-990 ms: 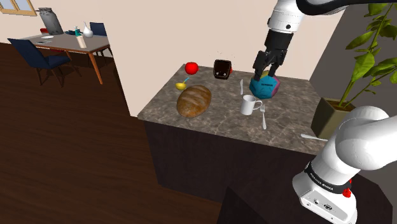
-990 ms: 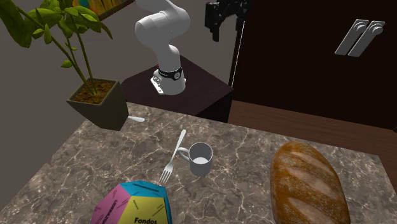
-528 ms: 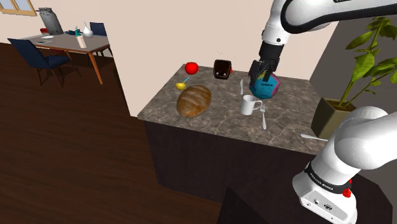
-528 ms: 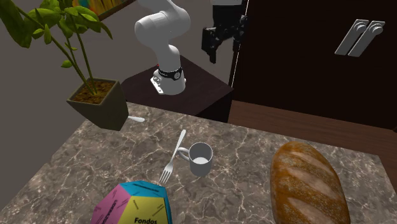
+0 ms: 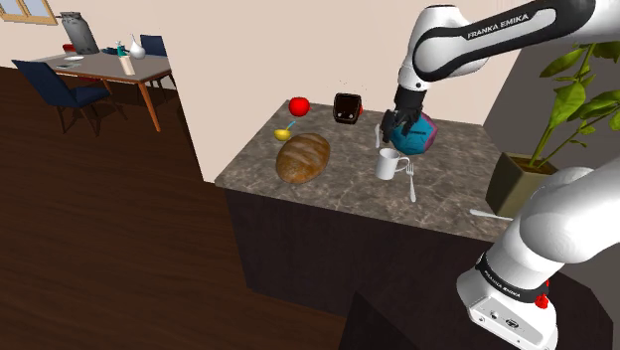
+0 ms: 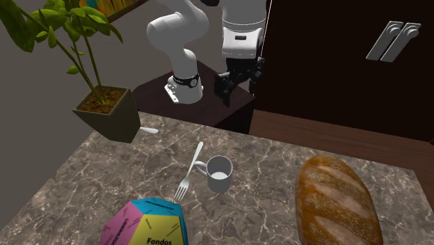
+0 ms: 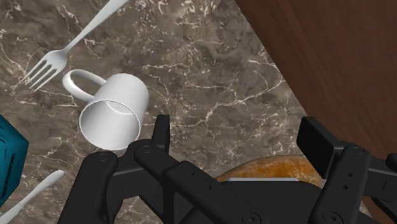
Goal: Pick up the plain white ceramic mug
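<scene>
A plain white mug [image 5: 390, 164] [image 6: 219, 172] stands upright on the marbled counter [image 5: 338, 184], its handle pointing at a silver fork [image 5: 410, 182]. My black gripper [image 5: 394, 127] [image 6: 236, 87] hangs open above the counter, higher than the mug and apart from it. In the wrist view the mug [image 7: 114, 111] lies just beyond my one finger [image 7: 162, 130], outside the gap of the gripper [image 7: 238, 137]. Nothing is between the fingers.
A bread loaf [image 5: 302, 157] [image 6: 337, 202] lies on the counter. A multicoloured polyhedron [image 5: 412, 136] [image 6: 146, 223] sits by the mug, with a red apple [image 5: 298, 105] and a black box [image 5: 346, 108] at the back. A potted plant [image 6: 108, 111] stands at the counter's end.
The gripper has come down from high above the counter towards the mug, still open. The mug and the other things have not moved.
</scene>
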Controlling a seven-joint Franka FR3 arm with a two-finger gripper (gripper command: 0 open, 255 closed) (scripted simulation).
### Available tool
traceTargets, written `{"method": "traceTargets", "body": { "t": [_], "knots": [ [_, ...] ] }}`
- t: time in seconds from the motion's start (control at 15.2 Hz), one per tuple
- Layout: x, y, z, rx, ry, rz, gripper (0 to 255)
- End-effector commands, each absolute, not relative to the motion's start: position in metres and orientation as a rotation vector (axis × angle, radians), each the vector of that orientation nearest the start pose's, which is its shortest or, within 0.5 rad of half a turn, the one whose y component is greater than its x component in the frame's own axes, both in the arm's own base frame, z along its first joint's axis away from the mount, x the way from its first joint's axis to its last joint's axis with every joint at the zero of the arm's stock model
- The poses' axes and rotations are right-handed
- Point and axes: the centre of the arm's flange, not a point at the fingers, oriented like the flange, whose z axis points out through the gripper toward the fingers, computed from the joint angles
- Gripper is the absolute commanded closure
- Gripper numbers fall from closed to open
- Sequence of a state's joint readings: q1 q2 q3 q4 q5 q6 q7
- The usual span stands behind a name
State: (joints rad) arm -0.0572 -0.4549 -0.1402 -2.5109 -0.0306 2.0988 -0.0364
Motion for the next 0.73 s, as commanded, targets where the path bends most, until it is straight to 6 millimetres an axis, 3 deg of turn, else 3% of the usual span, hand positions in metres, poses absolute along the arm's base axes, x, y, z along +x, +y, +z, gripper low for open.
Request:
{"method": "traceTargets", "body": {
  "t": [0.0, 0.66],
  "knots": [
    [0.408, -0.096, 0.420, -3.110, 0.210, -0.073, 0],
    [0.463, -0.173, 0.333, -3.138, 0.230, -0.093, 0]
  ]
}}
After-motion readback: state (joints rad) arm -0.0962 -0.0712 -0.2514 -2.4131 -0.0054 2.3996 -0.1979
